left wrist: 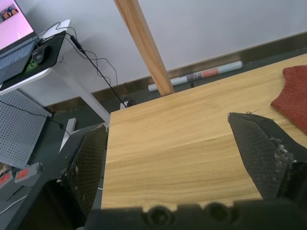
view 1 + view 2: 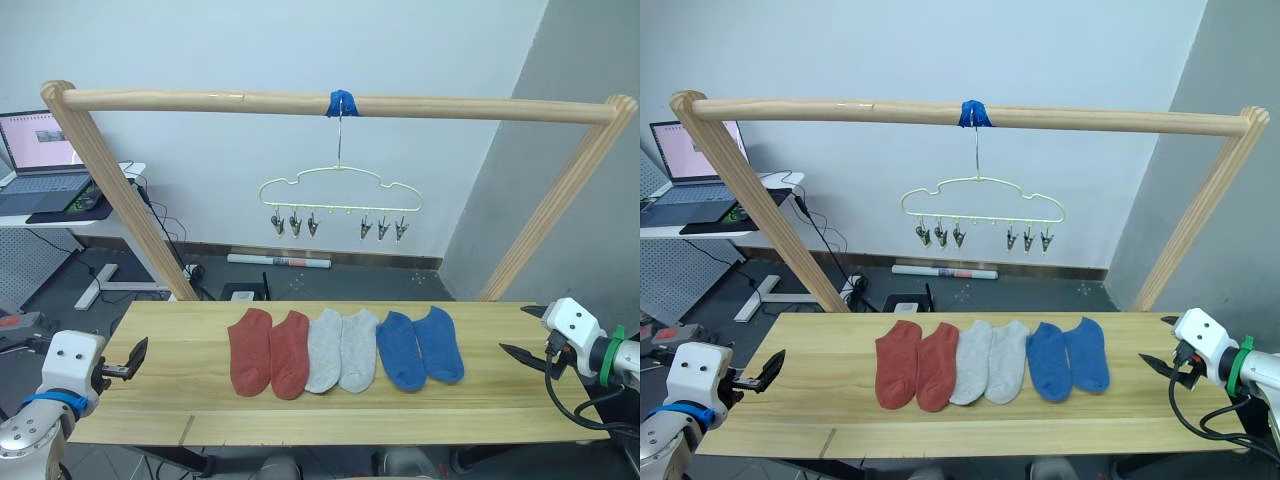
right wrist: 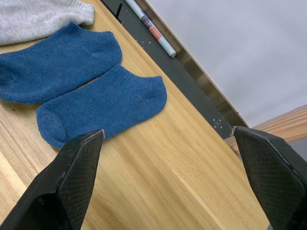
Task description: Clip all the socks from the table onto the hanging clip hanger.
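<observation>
- On the surface (image 2: 150,400), a long top of light yellowish planks, six ankle socks lie flat in one row across the middle, toes toward the robot, each touching or slightly overlapping its neighbour.
- Rust-red socks, two: first rust-red sock (image 2: 250,350) at the 9 o'clock end of the row; second rust-red sock (image 2: 290,353) just beside it.
- Light grey socks, two: first grey sock (image 2: 324,348) and second grey sock (image 2: 359,348), at the centre of the row.
- Blue socks, two: first blue sock (image 2: 399,349) and second blue sock (image 2: 438,343), at the 3 o'clock end; the right wrist view shows them side by side.
- Clip hanger (image 2: 340,190): pale cream-yellow wire with a wavy outline, at 12 o'clock above and behind the socks, its hook fixed under blue tape (image 2: 341,102) to the round wooden pole frame (image 2: 200,99). Six small metal clips hang beneath in two groups of three, none holding a sock.
- Left end effector (image 2: 135,362): at 9 o'clock by the surface's end, well apart from the red socks; fingers spread apart, holding nothing.
- Right end effector (image 2: 530,335): at 3 o'clock with its fingers above the surface's other end, well apart from the blue socks; fingers spread wide, holding nothing.
- Background, 10 o'clock: laptop (image 2: 40,160) with lit screen on a white side desk (image 2: 120,215).
- Floor by the wall, 12 o'clock: a rolled tube (image 2: 278,261).
</observation>
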### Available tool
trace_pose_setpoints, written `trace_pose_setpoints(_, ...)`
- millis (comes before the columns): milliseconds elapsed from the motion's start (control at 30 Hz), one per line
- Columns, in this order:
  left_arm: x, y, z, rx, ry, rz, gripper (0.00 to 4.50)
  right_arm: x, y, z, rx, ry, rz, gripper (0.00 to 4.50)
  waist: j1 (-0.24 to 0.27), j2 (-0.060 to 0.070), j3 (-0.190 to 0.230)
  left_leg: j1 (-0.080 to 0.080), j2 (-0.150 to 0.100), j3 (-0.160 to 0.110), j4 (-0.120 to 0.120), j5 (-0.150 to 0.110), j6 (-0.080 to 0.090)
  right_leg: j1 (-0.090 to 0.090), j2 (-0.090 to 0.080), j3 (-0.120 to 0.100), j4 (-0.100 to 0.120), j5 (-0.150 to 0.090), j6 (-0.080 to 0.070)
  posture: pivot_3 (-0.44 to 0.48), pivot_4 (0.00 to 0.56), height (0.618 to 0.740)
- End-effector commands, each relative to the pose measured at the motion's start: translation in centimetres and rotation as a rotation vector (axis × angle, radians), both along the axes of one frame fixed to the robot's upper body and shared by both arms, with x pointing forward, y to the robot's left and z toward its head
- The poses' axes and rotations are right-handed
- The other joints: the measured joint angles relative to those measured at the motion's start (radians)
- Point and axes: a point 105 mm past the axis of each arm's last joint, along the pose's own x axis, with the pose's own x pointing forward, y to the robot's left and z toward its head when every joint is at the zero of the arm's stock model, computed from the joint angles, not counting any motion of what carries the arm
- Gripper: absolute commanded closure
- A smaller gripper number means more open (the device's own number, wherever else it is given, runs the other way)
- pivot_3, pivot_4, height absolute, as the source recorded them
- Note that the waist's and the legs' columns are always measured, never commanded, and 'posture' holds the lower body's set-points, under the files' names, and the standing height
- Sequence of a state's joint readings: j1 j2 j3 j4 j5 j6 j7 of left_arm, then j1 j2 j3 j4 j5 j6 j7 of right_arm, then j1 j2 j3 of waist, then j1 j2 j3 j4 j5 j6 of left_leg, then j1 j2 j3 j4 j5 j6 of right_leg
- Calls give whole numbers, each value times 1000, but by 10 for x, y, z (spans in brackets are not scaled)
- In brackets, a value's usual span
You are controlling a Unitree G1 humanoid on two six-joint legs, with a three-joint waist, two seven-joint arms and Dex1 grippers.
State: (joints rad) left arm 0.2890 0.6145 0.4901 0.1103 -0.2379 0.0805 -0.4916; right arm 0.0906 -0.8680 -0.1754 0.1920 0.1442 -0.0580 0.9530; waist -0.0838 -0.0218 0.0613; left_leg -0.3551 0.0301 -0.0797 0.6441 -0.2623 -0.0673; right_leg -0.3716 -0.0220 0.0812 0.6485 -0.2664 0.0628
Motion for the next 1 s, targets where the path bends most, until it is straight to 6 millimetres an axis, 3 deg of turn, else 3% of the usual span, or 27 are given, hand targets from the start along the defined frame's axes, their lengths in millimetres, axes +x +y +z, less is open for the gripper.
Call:
trace_pose_setpoints(33,5,2,15,19,-50,-9,26,4,2,15,-6,-52,18,0,0,0,0,0,0,0,0,0,0,0,0,0,0,0,0,-52,11,740)
trace_pose_setpoints(700,11,-6,32,-21,-146,-109,26,-3,10,16,20,-61,23,0,-4,-2,4,2,0,7,0,-1,-1,-2,1,9,0,0,1,-87,30,740)
trace_pose_setpoints(1000,32,-46,36,-118,-167,-214,26,-5,26,30,49,-103,40,0,-5,-1,13,3,0,9,-1,-1,-1,-3,2,13,0,0,1,-133,57,740)
